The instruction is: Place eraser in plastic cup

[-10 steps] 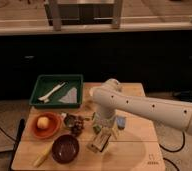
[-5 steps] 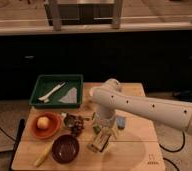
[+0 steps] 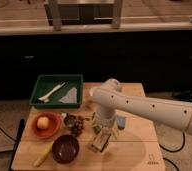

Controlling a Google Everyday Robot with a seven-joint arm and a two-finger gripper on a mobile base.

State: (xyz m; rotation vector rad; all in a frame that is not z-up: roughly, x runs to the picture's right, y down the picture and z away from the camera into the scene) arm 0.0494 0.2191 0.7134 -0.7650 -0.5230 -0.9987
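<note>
Item: tool low over the worktop's centre, eraser placement not confirmed.

Landmark: dark maroon bowl [image 3: 65,148], near the front left of the worktop [image 3: 134,155]. Tool [image 3: 101,141] sits just right of the bowl, at the end of the white arm [image 3: 149,107] that reaches in from the right; whether it is apart, together or clamped on anything I cannot tell. Eraser: not surely identified; a small blue block [image 3: 121,121] lies further right and behind the bowl, beside the arm, and may be it. Plastic cup: not visible, possibly hidden by the arm. Orange bowl [image 3: 45,125] with a round fruit [image 3: 43,121], left and behind; green tray [image 3: 57,91] further behind; yellow stick [image 3: 43,157] at the bowl's left. Judgement: delivery into the cup appears outstanding.
</note>
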